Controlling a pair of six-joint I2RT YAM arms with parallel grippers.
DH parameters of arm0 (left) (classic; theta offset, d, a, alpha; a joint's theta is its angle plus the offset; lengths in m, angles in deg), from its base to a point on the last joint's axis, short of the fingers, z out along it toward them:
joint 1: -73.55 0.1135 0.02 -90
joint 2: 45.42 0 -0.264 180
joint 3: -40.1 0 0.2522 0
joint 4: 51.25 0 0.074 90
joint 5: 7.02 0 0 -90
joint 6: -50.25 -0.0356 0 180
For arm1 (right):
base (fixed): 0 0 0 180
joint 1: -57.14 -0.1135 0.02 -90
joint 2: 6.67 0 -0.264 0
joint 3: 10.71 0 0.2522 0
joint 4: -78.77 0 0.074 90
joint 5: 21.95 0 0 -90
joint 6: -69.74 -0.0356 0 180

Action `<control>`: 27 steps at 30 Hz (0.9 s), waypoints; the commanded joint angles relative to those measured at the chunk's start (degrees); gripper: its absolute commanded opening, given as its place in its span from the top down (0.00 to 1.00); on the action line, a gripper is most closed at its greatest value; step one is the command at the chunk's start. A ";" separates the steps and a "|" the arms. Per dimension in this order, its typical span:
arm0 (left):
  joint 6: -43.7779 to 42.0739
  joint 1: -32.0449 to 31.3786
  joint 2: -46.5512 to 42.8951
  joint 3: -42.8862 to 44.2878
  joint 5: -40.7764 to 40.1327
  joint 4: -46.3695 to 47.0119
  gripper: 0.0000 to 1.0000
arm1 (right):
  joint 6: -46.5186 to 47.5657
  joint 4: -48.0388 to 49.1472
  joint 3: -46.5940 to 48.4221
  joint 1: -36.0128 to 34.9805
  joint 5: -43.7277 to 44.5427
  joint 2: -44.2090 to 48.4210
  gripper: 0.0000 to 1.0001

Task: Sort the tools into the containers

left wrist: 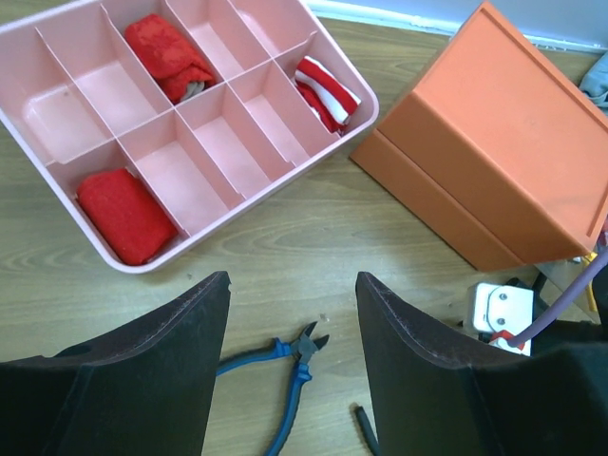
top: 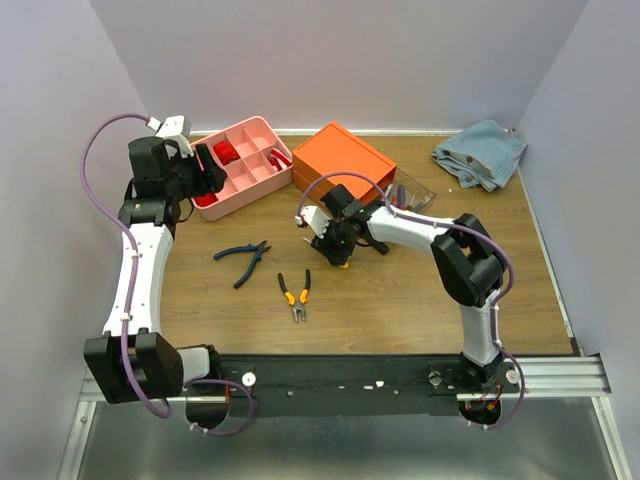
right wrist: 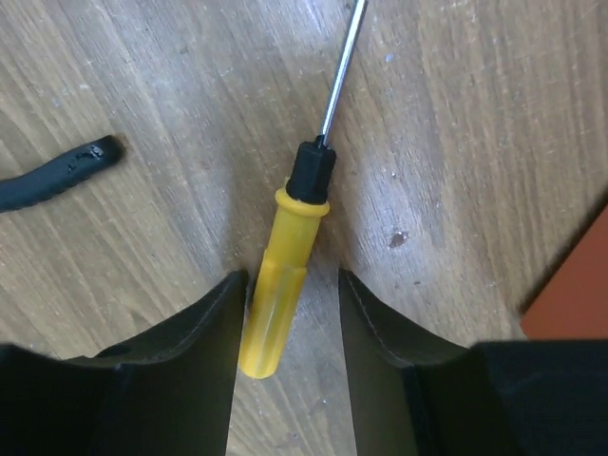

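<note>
A yellow-handled screwdriver (right wrist: 275, 299) lies flat on the wooden table. My right gripper (right wrist: 292, 275) straddles its handle: the left finger is against the handle, the right finger stands a gap away, so the jaws are open. In the top view that gripper (top: 335, 252) is low, in front of the orange box (top: 342, 158). My left gripper (left wrist: 293, 285) hovers open and empty beside the pink divided tray (left wrist: 366, 109). Blue-handled pliers (left wrist: 290, 366) lie below it. Orange-handled pliers (top: 294, 292) lie nearer the front.
The pink tray holds red items (left wrist: 123, 214) in three compartments. A clear bin sits beside the orange box on its right. A blue-grey cloth (top: 482, 152) lies at the back right. A black handle tip (right wrist: 57, 176) lies left of the screwdriver.
</note>
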 commanded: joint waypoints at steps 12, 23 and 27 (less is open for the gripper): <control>13.15 -0.04 3.73 0.58 4.51 7.68 0.37 | -8.88 -10.77 11.88 2.85 -0.87 7.92 0.99; 14.39 -10.76 7.42 7.78 5.48 12.70 0.37 | -47.28 -12.62 12.70 24.64 3.17 22.53 0.99; 12.63 -13.05 5.93 6.91 4.08 12.09 0.37 | -51.35 -11.66 5.31 25.27 3.51 26.92 0.99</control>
